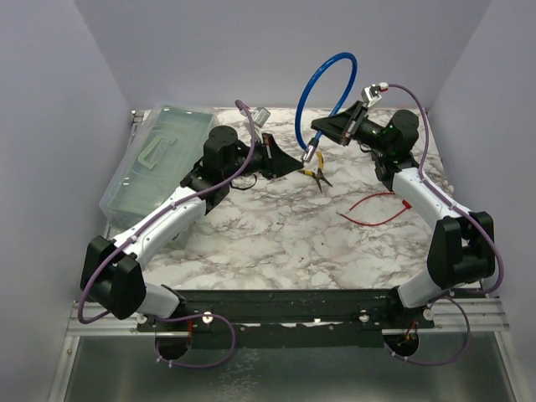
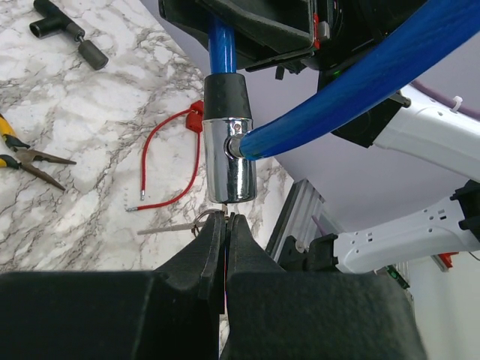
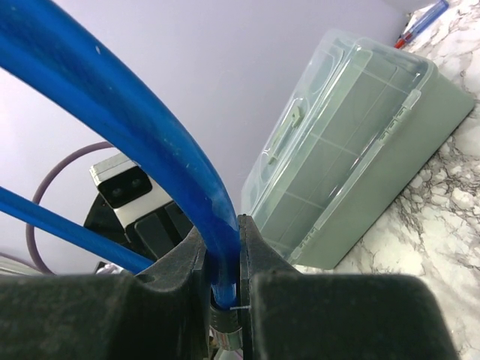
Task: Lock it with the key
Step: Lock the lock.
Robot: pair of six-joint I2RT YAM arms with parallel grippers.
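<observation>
Right hand (image 3: 223, 251) is clenched on the blue cable lock (image 2: 352, 90), its 2 fingers squeezing the cable just above the chrome cylinder (image 2: 229, 161), which hangs in the air over the far middle of the desk (image 1: 276, 243). Left hand (image 2: 226, 219) sits just left of that cylinder, fingertips pinched shut on the key (image 2: 222, 213). Little of the key shows, and whether its tip is in the keyhole cannot be told. A small ring with 1 flat metal blade (image 2: 169, 227) sticks out beside the fingers. On the desk below lie pliers (image 2: 30, 157) and a red wire (image 2: 169, 161). A clear plastic box (image 1: 159, 159) stands at the far left.
</observation>
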